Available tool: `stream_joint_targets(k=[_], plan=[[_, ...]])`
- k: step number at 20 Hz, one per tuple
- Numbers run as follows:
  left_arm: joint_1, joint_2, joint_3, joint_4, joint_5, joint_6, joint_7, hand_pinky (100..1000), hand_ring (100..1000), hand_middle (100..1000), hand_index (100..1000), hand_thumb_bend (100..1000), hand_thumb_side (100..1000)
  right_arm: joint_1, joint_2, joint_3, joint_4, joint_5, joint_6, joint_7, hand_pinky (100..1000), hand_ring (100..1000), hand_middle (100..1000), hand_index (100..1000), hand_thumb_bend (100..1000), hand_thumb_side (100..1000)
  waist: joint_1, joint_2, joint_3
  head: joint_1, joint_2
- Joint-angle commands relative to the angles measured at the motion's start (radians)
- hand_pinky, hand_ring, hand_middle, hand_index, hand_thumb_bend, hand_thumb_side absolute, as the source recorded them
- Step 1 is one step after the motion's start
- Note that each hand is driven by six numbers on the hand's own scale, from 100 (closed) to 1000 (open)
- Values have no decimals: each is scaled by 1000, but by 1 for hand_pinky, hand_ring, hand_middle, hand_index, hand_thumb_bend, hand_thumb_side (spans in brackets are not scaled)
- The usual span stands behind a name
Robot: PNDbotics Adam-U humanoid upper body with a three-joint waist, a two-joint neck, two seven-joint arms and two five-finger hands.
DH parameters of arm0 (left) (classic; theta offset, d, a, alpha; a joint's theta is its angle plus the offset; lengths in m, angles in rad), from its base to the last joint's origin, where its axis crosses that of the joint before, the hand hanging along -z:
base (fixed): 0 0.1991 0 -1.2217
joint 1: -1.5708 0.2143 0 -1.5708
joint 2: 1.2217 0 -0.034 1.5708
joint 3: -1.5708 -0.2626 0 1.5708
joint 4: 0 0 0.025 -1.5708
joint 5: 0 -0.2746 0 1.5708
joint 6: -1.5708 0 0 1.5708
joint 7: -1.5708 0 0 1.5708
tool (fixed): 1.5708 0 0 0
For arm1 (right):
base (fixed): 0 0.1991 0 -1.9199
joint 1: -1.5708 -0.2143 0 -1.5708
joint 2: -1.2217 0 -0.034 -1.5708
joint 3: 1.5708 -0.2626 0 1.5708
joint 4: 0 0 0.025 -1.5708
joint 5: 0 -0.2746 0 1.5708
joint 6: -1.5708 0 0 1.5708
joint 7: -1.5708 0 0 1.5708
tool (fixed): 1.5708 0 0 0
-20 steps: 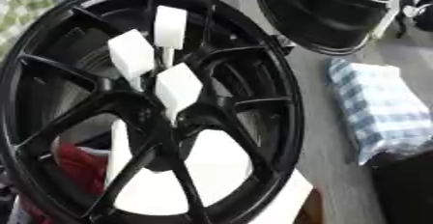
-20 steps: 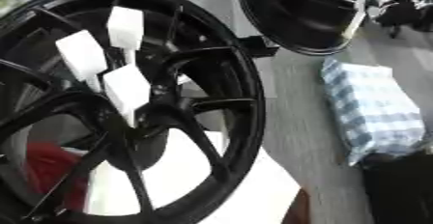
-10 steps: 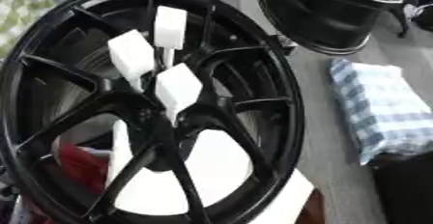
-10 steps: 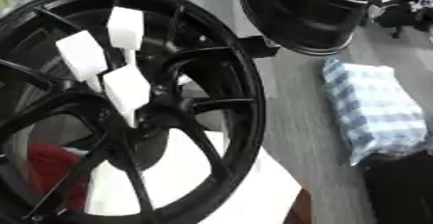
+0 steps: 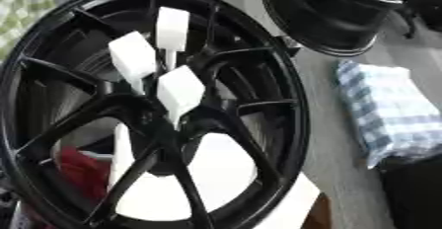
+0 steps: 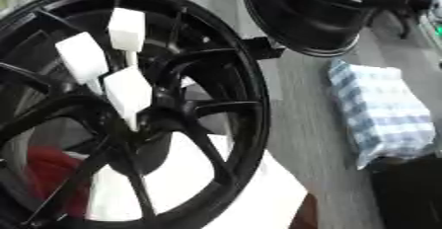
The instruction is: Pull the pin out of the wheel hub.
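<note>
A big black wheel hub (image 5: 289, 99) stands tilted and fills the left and middle of both eye views. Three white pins with blocky heads stick out of its centre, close together. One points up (image 5: 172, 29), one sits to the left (image 5: 134, 60), and one sits lowest and nearest the hub centre (image 5: 180, 89). Their thin white stems run down among the black spokes. My right hand shows at the upper right edge of both views.
A second black wheel (image 5: 328, 16) lies at the upper right. A folded blue-and-white checked cloth (image 5: 393, 109) lies right of the hub, with a dark object (image 5: 419, 193) below it. Green checked fabric (image 5: 21, 11) shows at upper left. Behind the spokes are something red (image 5: 82, 173) and a white board (image 5: 285, 208).
The background has stayed in place, so the camera has not moved. The hub and its three white pins stand as before.
</note>
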Motion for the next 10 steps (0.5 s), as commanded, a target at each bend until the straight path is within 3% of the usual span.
stream_joint_targets(k=[1,3,4,5,9,10], plan=[[-4,13,8,-20,5,-4,-2,853,861,763,802,177,964,-26,-38,29,-85,-88,-22,-39,738,712,610,665,105,212,12,-22,4,-8,-12],[-6,14,8,-20,8,-5,-2,853,861,763,802,177,964,-41,-35,54,-124,-146,-33,-58,740,709,604,661,104,224,12,-23,6,-11,-12],[-8,15,7,-20,10,-5,-3,852,861,763,802,177,964,-50,-33,66,-141,-174,-39,-67,741,708,602,659,158,228,12,-23,8,-12,-12],[-9,15,7,-20,11,-6,-3,852,860,763,802,177,963,-57,-31,77,-156,-202,-44,-77,741,708,600,657,112,220,12,-24,9,-13,-12],[-13,16,7,-20,15,-9,-2,852,860,763,802,177,962,-78,-24,117,-210,-301,-56,-103,735,703,592,652,118,212,13,-24,15,-17,-14],[-14,16,7,-20,16,-10,-2,852,860,763,801,179,963,-81,-22,125,-221,-320,-56,-104,732,701,589,649,156,203,13,-24,16,-19,-14]])
